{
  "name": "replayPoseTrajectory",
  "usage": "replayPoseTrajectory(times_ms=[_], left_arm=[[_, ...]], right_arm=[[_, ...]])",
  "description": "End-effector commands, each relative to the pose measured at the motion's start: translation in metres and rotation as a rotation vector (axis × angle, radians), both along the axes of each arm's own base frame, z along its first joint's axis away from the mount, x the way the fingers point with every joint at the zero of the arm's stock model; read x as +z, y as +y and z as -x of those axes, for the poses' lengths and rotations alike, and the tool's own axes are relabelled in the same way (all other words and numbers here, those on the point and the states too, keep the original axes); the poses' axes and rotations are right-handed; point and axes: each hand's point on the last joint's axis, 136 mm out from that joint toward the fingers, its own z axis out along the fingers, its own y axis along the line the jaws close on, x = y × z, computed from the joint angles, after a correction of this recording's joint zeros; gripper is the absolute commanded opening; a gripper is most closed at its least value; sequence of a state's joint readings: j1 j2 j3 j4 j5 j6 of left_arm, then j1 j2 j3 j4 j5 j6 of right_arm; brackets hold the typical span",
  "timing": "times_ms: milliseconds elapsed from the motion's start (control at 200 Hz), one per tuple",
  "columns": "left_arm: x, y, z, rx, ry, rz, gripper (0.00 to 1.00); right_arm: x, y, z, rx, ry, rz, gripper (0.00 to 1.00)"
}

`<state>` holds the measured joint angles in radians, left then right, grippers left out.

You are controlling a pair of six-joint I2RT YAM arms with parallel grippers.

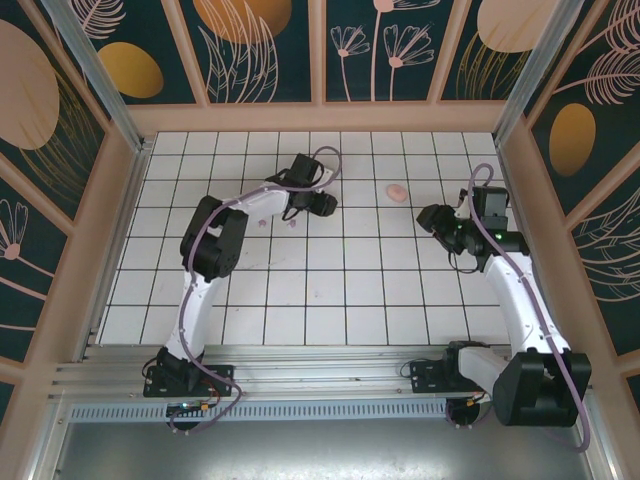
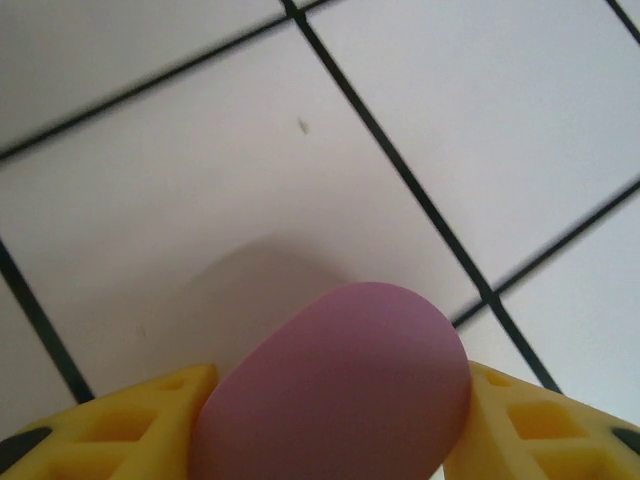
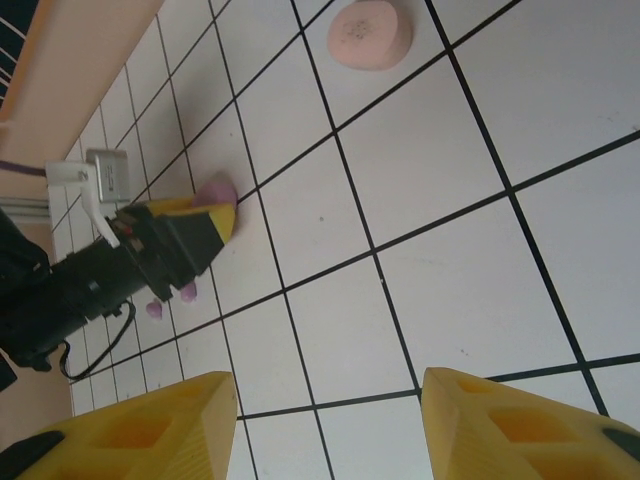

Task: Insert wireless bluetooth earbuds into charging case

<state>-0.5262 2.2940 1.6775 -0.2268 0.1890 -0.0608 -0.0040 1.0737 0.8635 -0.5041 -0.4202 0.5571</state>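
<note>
My left gripper [image 2: 340,380] is shut on a purple oval charging case [image 2: 350,335], held just above the white tiles between the yellow fingers [image 2: 150,410]. In the top view that gripper [image 1: 325,205] is at the centre back. Two tiny lilac earbuds [image 3: 188,291] [image 3: 154,309] lie on the tiles beside the left arm; in the top view they are small pale specks [image 1: 293,222] [image 1: 262,223]. My right gripper [image 3: 328,385] hangs open over bare tiles at the right [image 1: 430,215], with nothing between its fingers.
A pink oval case [image 1: 396,191] sits closed on the tiles between the two grippers, also in the right wrist view [image 3: 370,35]. Wooden walls [image 1: 520,170] enclose the tiled floor [image 1: 330,290]. The left arm's lilac cable [image 1: 325,160] loops above its wrist.
</note>
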Motion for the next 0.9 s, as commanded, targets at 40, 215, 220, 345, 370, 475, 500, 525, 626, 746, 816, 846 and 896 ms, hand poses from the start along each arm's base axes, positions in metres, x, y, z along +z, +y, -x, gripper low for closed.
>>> replayPoseTrajectory(times_ms=[40,215,220,345,370,475,500,525,626,746,816,846,896], left_arm=[[0.017,0.001,0.030,-0.014,0.039,0.081,0.45],[0.036,-0.001,0.062,-0.056,0.071,0.184,0.41],[0.036,-0.001,0.063,-0.058,0.073,0.188,0.41],[0.059,-0.004,0.086,-0.123,0.064,0.277,0.39],[0.064,-0.005,0.090,-0.139,0.056,0.291,0.39],[0.085,-0.005,0.105,-0.196,0.021,0.337,0.38],[0.090,-0.005,0.108,-0.206,0.010,0.347,0.38],[0.094,-0.005,0.110,-0.216,0.004,0.354,0.38],[0.111,-0.005,0.121,-0.237,-0.016,0.399,0.37],[0.137,-0.006,0.138,-0.272,-0.078,0.477,0.35],[0.144,-0.004,0.147,-0.283,-0.120,0.484,0.35],[0.151,-0.004,0.149,-0.289,-0.139,0.492,0.35],[0.147,-0.001,0.157,-0.295,-0.134,0.495,0.35]], right_arm=[[0.002,0.005,0.007,0.005,-0.018,-0.032,0.52],[0.002,0.011,0.014,0.019,-0.021,-0.071,0.52],[0.002,0.012,0.014,0.020,-0.021,-0.073,0.52],[0.006,0.024,0.018,0.054,-0.029,-0.124,0.52],[0.006,0.027,0.019,0.063,-0.029,-0.136,0.52],[0.010,0.043,0.021,0.098,-0.034,-0.187,0.52],[0.010,0.048,0.022,0.109,-0.035,-0.201,0.52],[0.010,0.053,0.023,0.120,-0.035,-0.215,0.52],[0.013,0.078,0.025,0.169,-0.043,-0.277,0.52],[0.018,0.110,0.028,0.226,-0.040,-0.370,0.52],[0.022,0.126,0.028,0.255,-0.035,-0.413,0.53],[0.025,0.131,0.028,0.266,-0.035,-0.423,0.53],[0.030,0.140,0.027,0.284,-0.042,-0.432,0.53]])
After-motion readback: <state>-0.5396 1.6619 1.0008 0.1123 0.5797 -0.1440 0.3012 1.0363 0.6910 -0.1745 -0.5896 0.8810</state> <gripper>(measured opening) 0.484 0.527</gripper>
